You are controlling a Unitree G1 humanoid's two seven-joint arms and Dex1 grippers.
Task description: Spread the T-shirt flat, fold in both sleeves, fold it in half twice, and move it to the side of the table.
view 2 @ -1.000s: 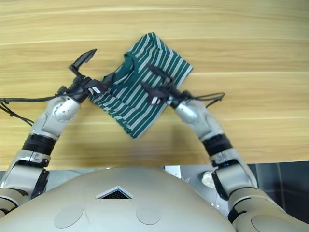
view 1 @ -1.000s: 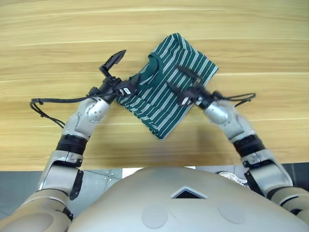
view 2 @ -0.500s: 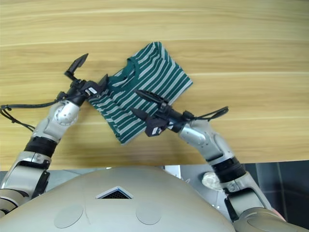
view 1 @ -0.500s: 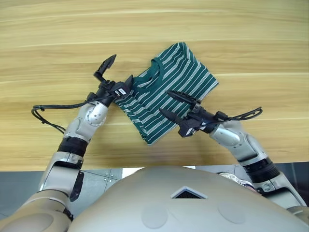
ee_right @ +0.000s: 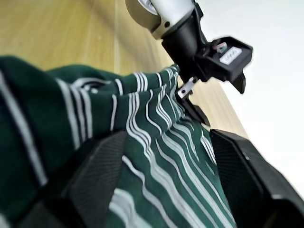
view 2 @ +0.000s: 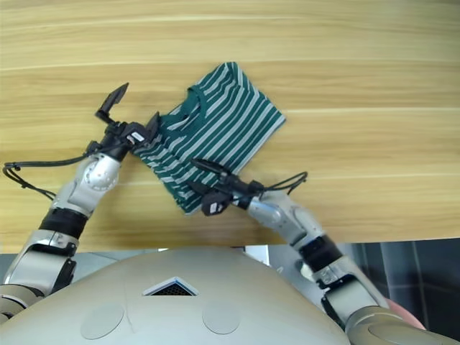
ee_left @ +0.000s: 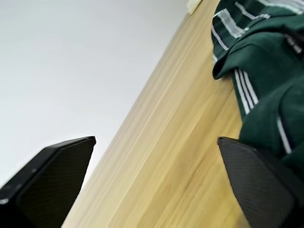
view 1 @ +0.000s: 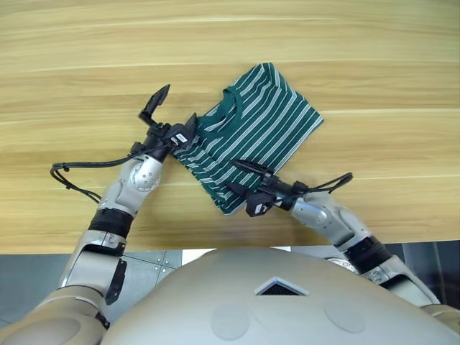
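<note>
**T-shirt** (view 1: 260,123): green with white stripes, folded to a compact rectangle. It is laid flat and set diagonally at the middle of the table (view 1: 374,65). The collar is turned to the far left. One corner is pointed toward the near edge, short of it.

**Left gripper** (view 1: 179,103): placed at the left edge of the T-shirt, beside the collar. Its fingers (ee_left: 50,178) are spread wide. One finger is raised over bare wood to the left. The other is laid against the cloth at the shirt's edge. Nothing is clamped between them.

**Right gripper** (view 1: 231,175): placed at the near corner of the T-shirt and pointed left. Its fingers (ee_right: 97,173) are held apart, one farther and one nearer. In the right wrist view, striped cloth is seen between them. Whether the fingers touch the cloth cannot be told. No closed grip is shown.

**Table**: light wood, with the grain running left to right. It extends well beyond the T-shirt on every side but the near one.

**Left cable** (view 1: 72,171): black, looped on the table by the left forearm.

**Right cable** (view 1: 332,181): black, arched above the right wrist.
</note>
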